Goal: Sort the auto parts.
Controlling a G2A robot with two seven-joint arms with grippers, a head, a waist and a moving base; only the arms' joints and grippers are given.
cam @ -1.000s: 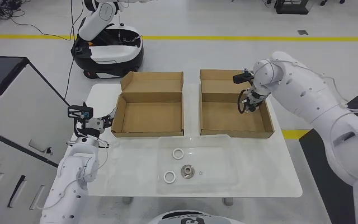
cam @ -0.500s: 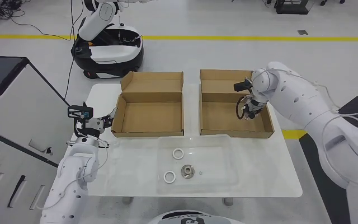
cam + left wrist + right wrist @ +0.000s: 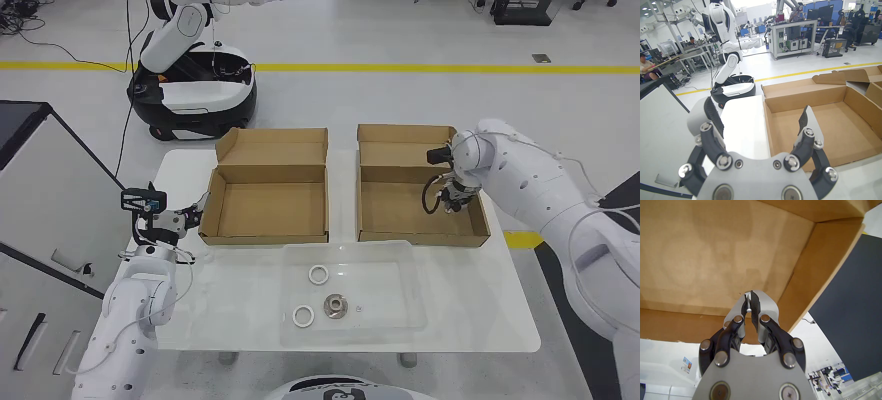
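Observation:
My right gripper point(image 3: 750, 298) is shut on a small silver bolt point(image 3: 748, 303), held over the floor of the right cardboard box point(image 3: 400, 207) near its right wall; in the top view that gripper point(image 3: 449, 203) hangs inside the box. My left gripper point(image 3: 761, 113) stands open with nothing between its fingers, beside the left wall of the left cardboard box point(image 3: 829, 121), and in the top view it point(image 3: 190, 215) sits at the table's left edge. Two white rings point(image 3: 319, 274) point(image 3: 303, 317) and a grey metal hub point(image 3: 335, 305) lie in the clear tray point(image 3: 400, 300).
Both boxes stand side by side at the back of the white table point(image 3: 480, 310), flaps open. The clear tray lies in front of them. Another white robot point(image 3: 195, 80) stands on the floor behind the table.
My right gripper has shifted slightly to the right and toward the front within the right box, still holding the bolt. The left arm has not moved.

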